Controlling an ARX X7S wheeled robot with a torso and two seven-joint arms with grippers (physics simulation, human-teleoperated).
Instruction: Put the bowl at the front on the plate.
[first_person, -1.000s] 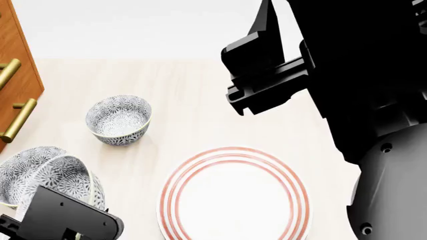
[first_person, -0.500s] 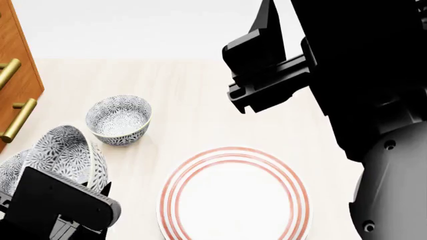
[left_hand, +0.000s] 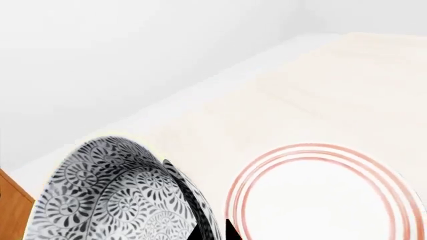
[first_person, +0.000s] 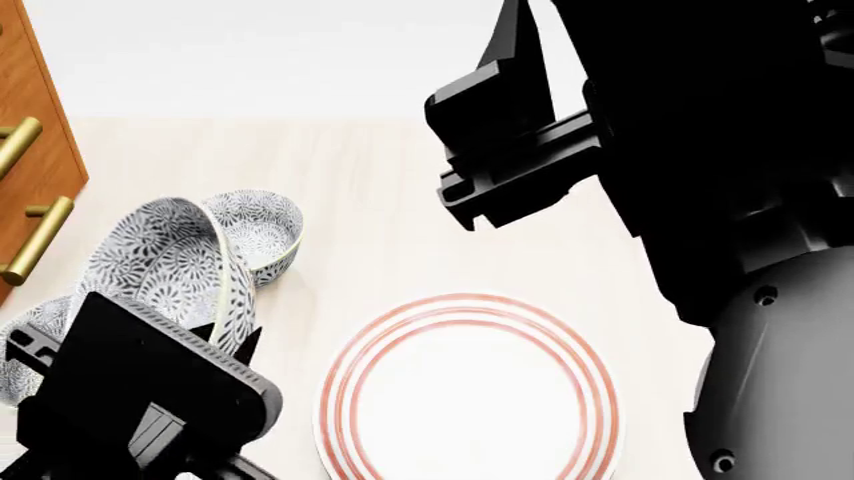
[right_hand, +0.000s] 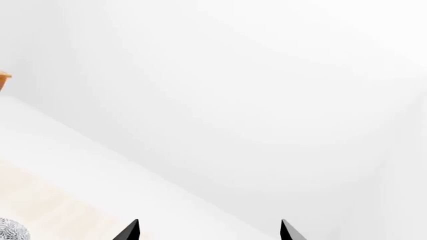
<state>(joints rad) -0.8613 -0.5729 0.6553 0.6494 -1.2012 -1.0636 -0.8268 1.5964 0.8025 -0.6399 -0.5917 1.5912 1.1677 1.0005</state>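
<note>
The bowl (first_person: 167, 265), white with a dense blue-grey floral pattern, hangs tilted on its side above the table's left part, left of the plate (first_person: 467, 395). My left gripper (left_hand: 212, 234) is shut on the bowl's rim, with one black finger inside the bowl (left_hand: 113, 200) and one outside. The plate (left_hand: 327, 200), white with thin red rings, lies flat with nothing on it. My right gripper (right_hand: 208, 231) is open and holds nothing. It is raised well above the table at the back right, and its arm (first_person: 694, 150) blocks that part of the head view.
A second look-alike bowl (first_person: 274, 235) stands upright just behind the held one. A third bowl (first_person: 24, 345) shows at the left edge. A wooden cabinet with brass handles (first_person: 34, 240) borders the table on the left.
My left gripper has lifted the bowl up and away from the near left, so it now overlaps the back bowl in the head view. The right arm has shifted slightly left.
</note>
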